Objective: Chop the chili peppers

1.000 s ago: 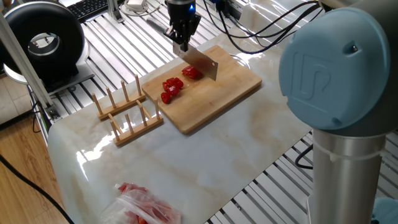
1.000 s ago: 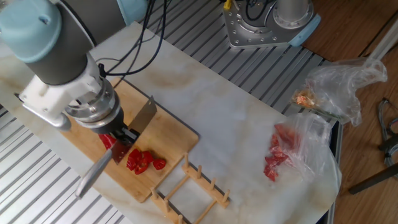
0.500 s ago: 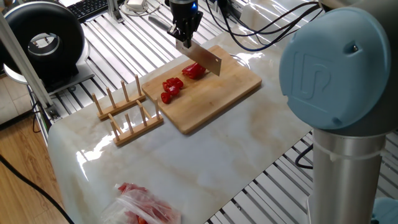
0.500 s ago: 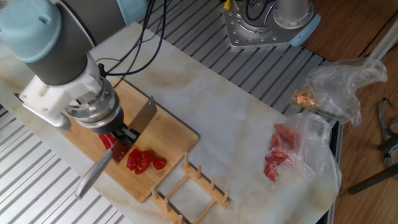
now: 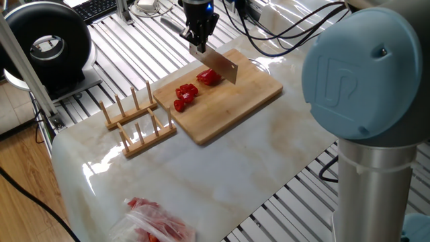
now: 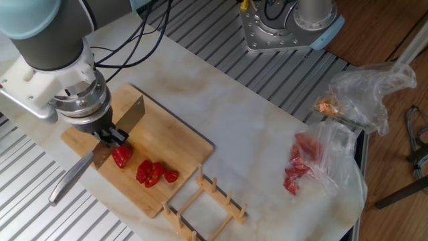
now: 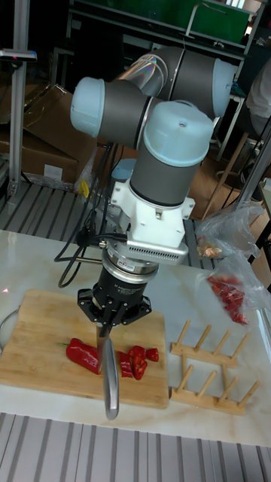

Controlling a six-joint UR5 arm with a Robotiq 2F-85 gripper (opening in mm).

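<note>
While the claw (image 6: 107, 136) stays clamped on the knife (image 5: 218, 66) blade, we note that the blade, down across the pepper a second ago, has lifted and shifted toward the stem end, so it now hangs clear above the cutting board (image 5: 255, 91).

The chili peppers (image 6: 144, 167) lie on the board in two groups. In the other fixed view, several cut chunks (image 6: 152, 174) cluster at about 4 o'clock from the claw, and the larger uncut piece (image 6: 122, 156) sits just below the blade.

We judge that one cut is complete and the blade is being reset for the next stroke on the remaining piece. Chopping is partly done.

The wooden rack (image 5: 134, 117) and the plastic bag (image 6: 307, 164) on the tabletop (image 5: 222, 168) lie well apart from the blade.
</note>
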